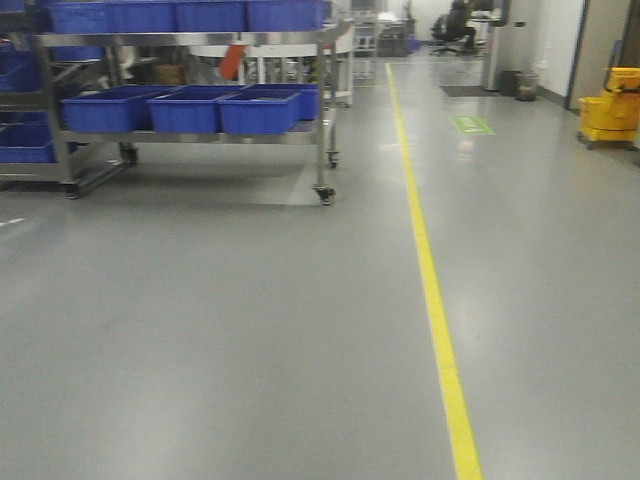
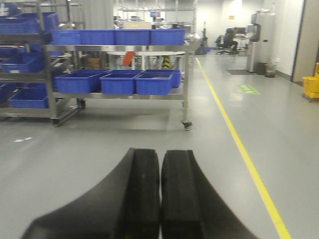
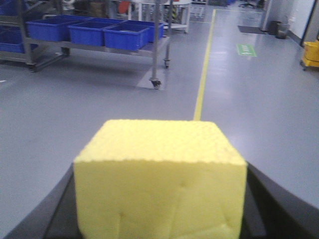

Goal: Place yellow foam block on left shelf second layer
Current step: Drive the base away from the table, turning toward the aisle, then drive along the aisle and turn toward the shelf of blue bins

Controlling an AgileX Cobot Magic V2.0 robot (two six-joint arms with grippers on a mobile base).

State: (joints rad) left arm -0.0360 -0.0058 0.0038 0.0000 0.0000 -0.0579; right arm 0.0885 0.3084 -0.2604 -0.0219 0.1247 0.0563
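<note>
In the right wrist view, close under the lens: the yellow foam block [image 3: 160, 189], clamped in the right gripper [image 3: 159, 172], one dark finger [image 3: 57, 214] against each side face. Sits square, pored top face up, faint creases across the near face. Not yet on any shelf level; well apart from the racks, with bare grey floor [image 3: 75, 99] between.

In the left wrist view: the left gripper [image 2: 160, 154], drawn tight on itself, black fingers [image 2: 142, 194] pressed flank to flank with only a thin seam showing. Points toward the racks.

Ahead and to the left in the front view: a steel rack on castors [image 1: 325, 110], blue bins [image 1: 190, 110] in a row on its lower level and again on the level above. Just left of it, a second rack [image 2: 48, 74], likewise loaded with blue bins and partly cut off by the frame edge.

Right of the racks: a yellow floor line [image 1: 435, 290], running from the near edge into the distance. Beyond it, a green floor marking [image 1: 472, 125]; further right, by the wall, a yellow mop bucket [image 1: 610, 105]. Near the far wall, a small waste bin [image 1: 527, 85]. Far back, a seated person [image 1: 458, 22], too small to make out more.
</note>
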